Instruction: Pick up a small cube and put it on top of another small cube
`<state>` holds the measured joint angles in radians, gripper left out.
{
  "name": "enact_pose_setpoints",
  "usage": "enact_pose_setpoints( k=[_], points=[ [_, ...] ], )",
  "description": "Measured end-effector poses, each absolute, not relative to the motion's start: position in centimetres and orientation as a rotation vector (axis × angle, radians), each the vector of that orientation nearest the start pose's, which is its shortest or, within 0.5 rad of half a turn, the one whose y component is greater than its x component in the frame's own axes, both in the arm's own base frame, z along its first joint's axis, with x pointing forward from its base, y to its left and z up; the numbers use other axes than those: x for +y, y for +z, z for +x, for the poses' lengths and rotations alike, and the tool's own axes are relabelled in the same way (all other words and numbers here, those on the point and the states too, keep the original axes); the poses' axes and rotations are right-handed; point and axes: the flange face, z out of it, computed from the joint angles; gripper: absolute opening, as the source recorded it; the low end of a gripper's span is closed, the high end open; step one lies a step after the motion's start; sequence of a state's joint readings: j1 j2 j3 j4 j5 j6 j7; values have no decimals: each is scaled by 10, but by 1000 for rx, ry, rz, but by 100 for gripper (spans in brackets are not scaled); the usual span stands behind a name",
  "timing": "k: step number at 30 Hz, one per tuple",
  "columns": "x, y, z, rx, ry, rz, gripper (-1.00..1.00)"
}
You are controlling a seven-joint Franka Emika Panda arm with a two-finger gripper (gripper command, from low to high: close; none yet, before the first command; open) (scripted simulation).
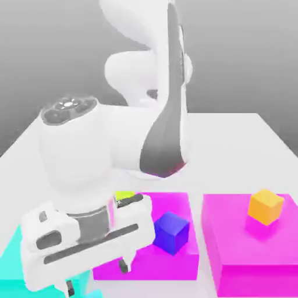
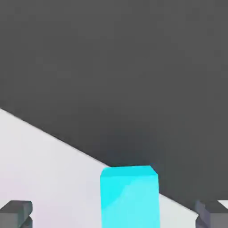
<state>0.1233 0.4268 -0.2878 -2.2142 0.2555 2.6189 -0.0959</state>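
With the gripper (image 1: 97, 279) spread wide, centre the cyan cube (image 2: 130, 200) between both fingertips, then lower straight and close gently.

Blue cube (image 1: 171, 233) on the middle magenta block (image 1: 145, 271), orange cube (image 1: 266, 206) on the exterior view's right magenta block (image 1: 256, 244).
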Motion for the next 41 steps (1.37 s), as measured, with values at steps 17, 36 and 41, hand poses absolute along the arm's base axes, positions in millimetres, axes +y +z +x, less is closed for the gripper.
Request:
enact_pose_setpoints(
  k=[17, 36, 41],
  points=[
    [-85, 201, 532, 400, 24, -3089, -100],
    [44, 306, 425, 250, 7, -3125, -100],
    [45, 269, 423, 247, 3, -3129, 100]
  ],
)
